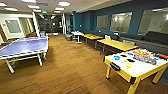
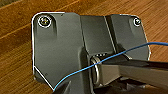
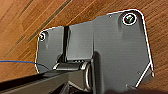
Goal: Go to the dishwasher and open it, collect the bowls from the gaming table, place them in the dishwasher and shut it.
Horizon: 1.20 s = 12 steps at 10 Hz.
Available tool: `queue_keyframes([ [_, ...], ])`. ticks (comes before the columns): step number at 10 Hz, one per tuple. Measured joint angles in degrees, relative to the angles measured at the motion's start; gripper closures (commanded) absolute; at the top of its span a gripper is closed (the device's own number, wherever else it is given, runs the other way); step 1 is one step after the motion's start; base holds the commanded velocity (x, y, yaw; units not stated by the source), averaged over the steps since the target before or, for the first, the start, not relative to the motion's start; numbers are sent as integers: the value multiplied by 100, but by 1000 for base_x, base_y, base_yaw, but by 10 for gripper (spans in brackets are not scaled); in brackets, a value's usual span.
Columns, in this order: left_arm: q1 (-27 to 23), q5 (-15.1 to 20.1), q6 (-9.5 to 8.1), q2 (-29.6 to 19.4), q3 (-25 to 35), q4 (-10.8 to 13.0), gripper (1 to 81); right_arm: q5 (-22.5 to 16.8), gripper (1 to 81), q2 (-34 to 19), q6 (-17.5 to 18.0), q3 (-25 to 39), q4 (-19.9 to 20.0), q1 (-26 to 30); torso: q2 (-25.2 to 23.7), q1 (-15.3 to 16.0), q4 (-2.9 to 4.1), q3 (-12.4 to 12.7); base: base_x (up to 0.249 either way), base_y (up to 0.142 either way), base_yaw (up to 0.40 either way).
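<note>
Blue bowl (image 1: 117,57), yellow-green bowl (image 1: 128,65), white-topped gaming table (image 1: 140,68)

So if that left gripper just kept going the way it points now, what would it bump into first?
Most likely the brown wooden plank floor: the left wrist view looks down at it, with nothing else visible in between. How far off it lies is unclear.

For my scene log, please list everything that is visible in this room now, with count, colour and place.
gaming table: one, white top, yellow edge and legs, near right.
bowls: two on that table, blue bowl, yellow-green bowl.
black flat items: a few, beside the bowls.
table-tennis table: one, blue, left.
yellow tables: along the right wall.
white table: one, far middle.
sofa: dark, by the blue wall.
floor: brown wood.
robot's wrist plates: dark grey, left, right; blue cable.
</note>
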Motion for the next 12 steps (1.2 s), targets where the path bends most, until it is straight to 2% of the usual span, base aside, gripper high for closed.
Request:
queue_keyframes([
  [12,0,0,0,-2,-7,0,10,5,10,13,-4,-11,0,2,0,0,0,0,0,0,-235],
])
